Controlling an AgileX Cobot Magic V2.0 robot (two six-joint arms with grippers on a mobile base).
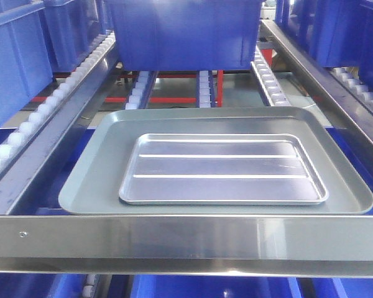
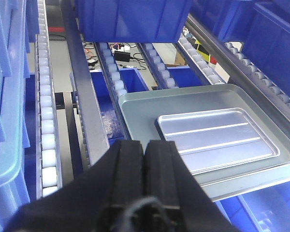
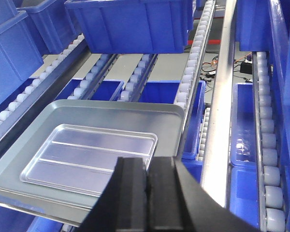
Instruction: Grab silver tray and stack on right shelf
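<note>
The shiny silver tray (image 1: 224,171) with two raised ribs lies flat inside a larger matte-grey tray (image 1: 93,180). Both rest on the right shelf, just behind its broad steel front bar (image 1: 186,239). In the left wrist view my left gripper (image 2: 145,145) is shut with nothing in it, near the silver tray (image 2: 217,140) and by its near-left corner, apart from it. In the right wrist view my right gripper (image 3: 147,164) is shut and empty, by the near-right corner of the silver tray (image 3: 87,157). Neither gripper shows in the front view.
A big blue bin (image 1: 183,31) sits on the rollers behind the trays, with more blue bins (image 1: 12,68) at the left. White roller rails (image 1: 267,77) and steel side bars (image 3: 222,96) flank the lane. Blue bins (image 3: 249,125) stand on the level below.
</note>
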